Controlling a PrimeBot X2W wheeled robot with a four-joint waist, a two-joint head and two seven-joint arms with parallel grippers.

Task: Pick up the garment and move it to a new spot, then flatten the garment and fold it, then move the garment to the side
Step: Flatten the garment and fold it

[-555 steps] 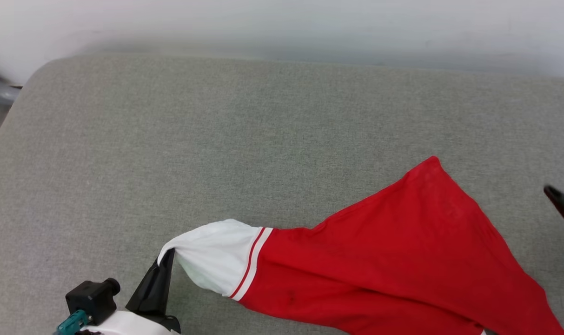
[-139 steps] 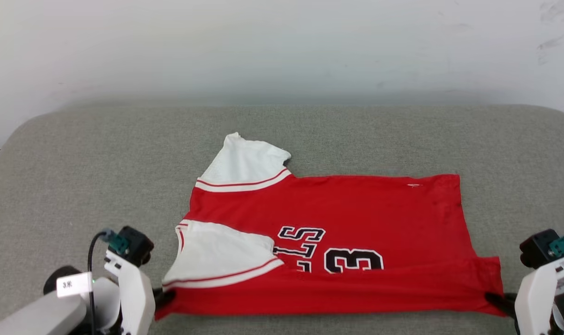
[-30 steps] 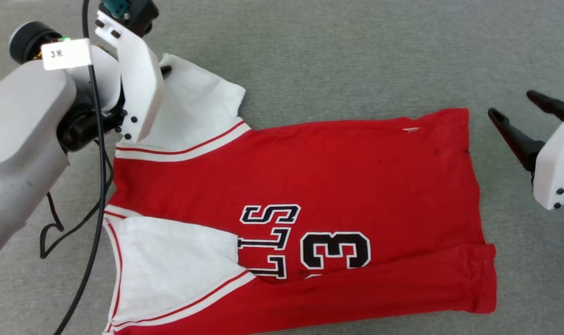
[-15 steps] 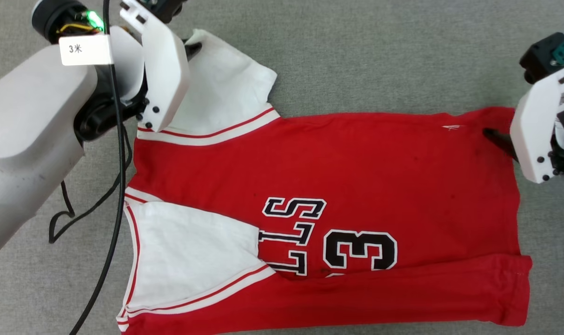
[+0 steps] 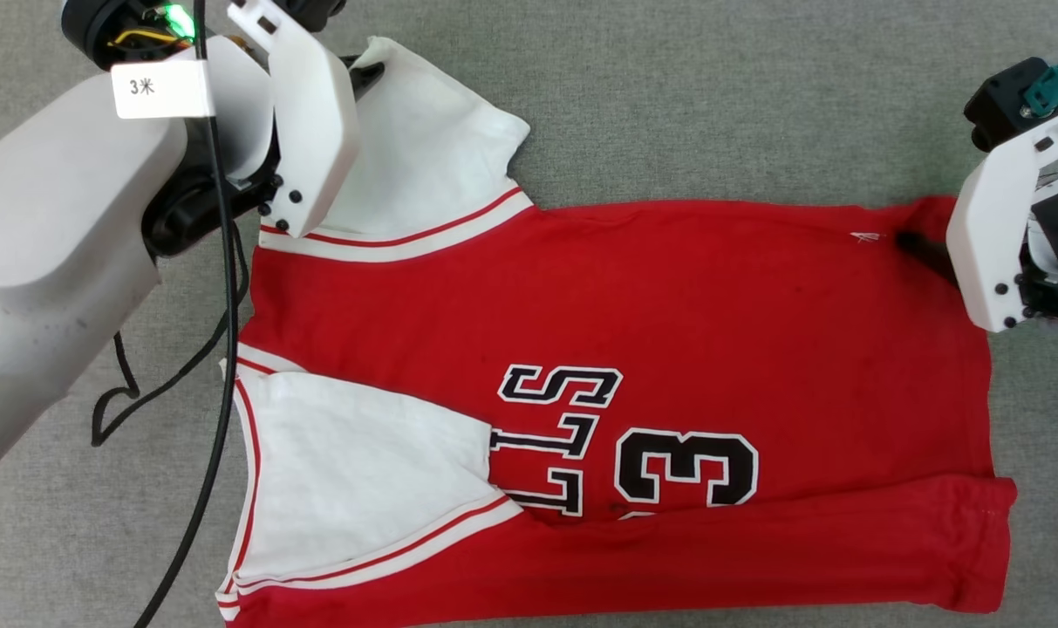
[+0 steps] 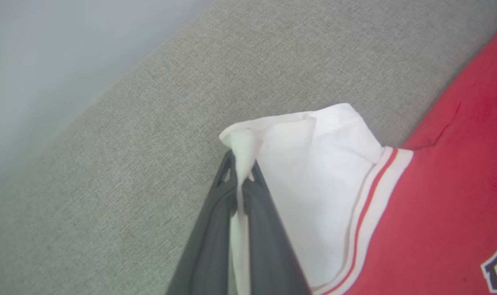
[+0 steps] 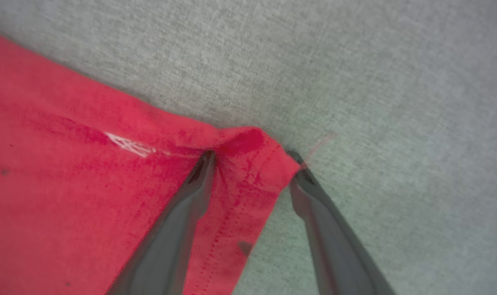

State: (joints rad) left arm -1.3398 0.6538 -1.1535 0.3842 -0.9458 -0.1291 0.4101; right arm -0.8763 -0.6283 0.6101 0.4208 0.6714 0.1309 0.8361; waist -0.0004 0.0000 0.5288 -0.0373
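Note:
The garment (image 5: pixel 668 305), a red jersey with white sleeves and a black "3", lies spread on the grey padded surface (image 5: pixel 712 96), its near edge folded over along its length. My left gripper (image 5: pixel 367 77) is shut on the tip of the far white sleeve (image 5: pixel 424 166). In the left wrist view the left gripper (image 6: pixel 241 162) pinches a fold of that sleeve (image 6: pixel 314 172). My right gripper (image 5: pixel 917 244) is at the garment's far right hem corner. The right wrist view shows the right gripper (image 7: pixel 251 157) open, one finger on the red cloth (image 7: pixel 68 164), the other at the corner's edge.
A black cable (image 5: pixel 223 349) hangs from my left arm (image 5: pixel 49 244) and loops over the surface beside the garment's left side. A pale wall (image 6: pixel 47 61) runs along the surface's far edge.
My right gripper came down and now straddles the hem corner. The left gripper keeps its hold on the sleeve. The head camera has shifted a lot.

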